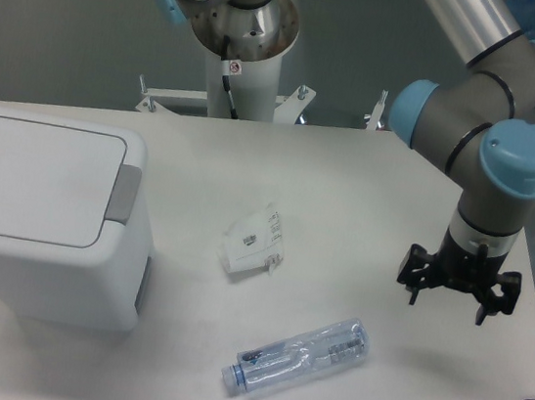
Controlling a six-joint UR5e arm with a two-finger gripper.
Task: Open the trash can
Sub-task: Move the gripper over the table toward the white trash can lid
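Trash can (43,215) left edge cropped; gripper (456,296) finger spacing unclear.
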